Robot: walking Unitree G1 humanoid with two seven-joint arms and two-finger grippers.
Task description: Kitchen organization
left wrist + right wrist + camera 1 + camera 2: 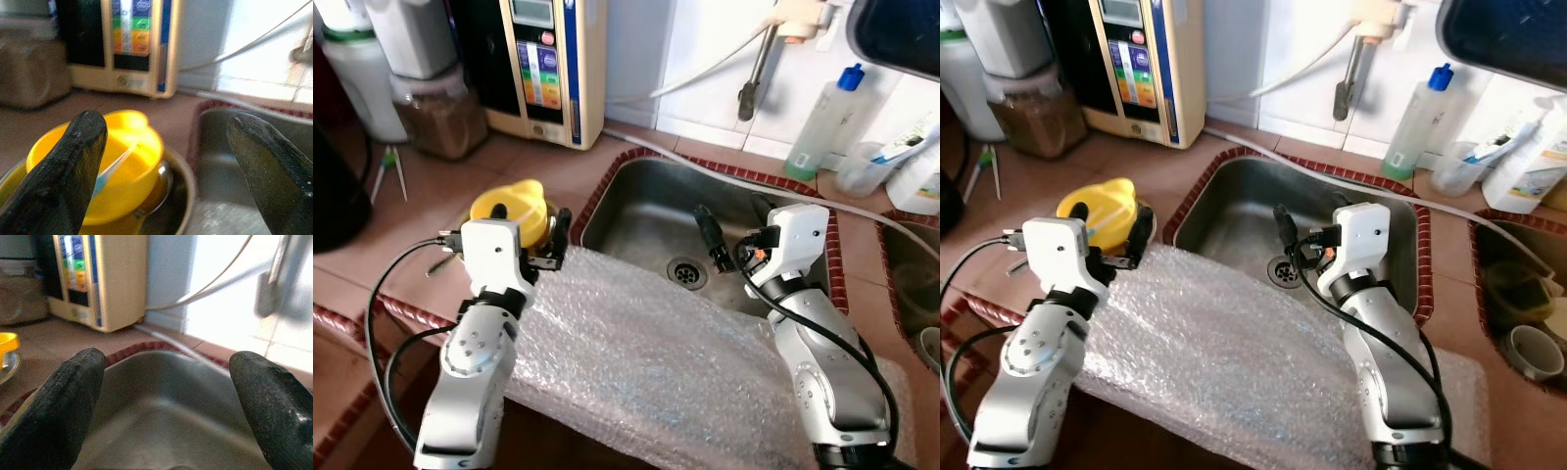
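Steel sink (636, 211) lies open beneath the spread right gripper (734, 235); at nine o'clock, the spread left gripper (548, 238) flanks one yellow bowl (509, 208).

White tiled wall (705, 59) behind terracotta counter (440, 186)

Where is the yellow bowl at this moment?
The yellow bowl sits on the counter to the robot's left of the sink, just ahead of the open left end effector and beside the bubble wrap.
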